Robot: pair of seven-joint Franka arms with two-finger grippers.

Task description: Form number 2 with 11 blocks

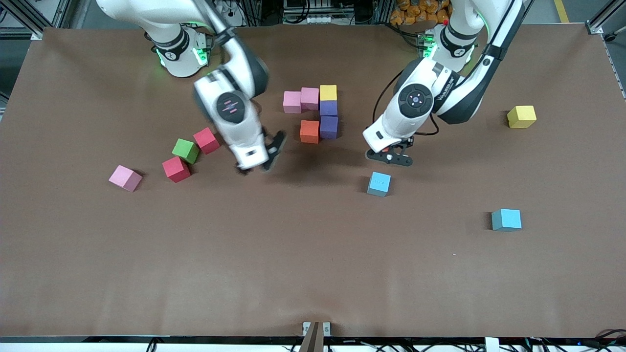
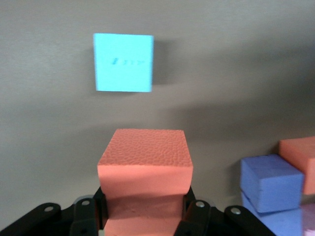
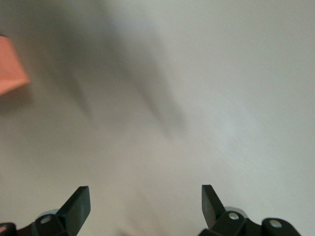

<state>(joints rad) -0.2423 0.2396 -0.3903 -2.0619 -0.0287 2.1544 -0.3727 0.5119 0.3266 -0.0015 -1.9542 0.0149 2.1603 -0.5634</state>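
Observation:
My left gripper (image 1: 390, 157) is shut on an orange block (image 2: 143, 162) and hangs over bare table beside the group, with a light blue block (image 1: 379, 184) (image 2: 123, 62) just past it. The group holds two pink blocks (image 1: 301, 100), a yellow one (image 1: 328, 92), two purple ones (image 1: 328, 117) (image 2: 270, 182) and an orange one (image 1: 309, 131), all touching. My right gripper (image 1: 259, 164) (image 3: 145, 206) is open and empty, blurred, over bare table toward the right arm's end of the group.
Loose cubes toward the right arm's end: two red (image 1: 176, 169) (image 1: 206, 140), a green one (image 1: 186, 150) and a pink one (image 1: 125, 178). Toward the left arm's end lie a yellow cube (image 1: 521, 117) and a light blue one (image 1: 506, 219).

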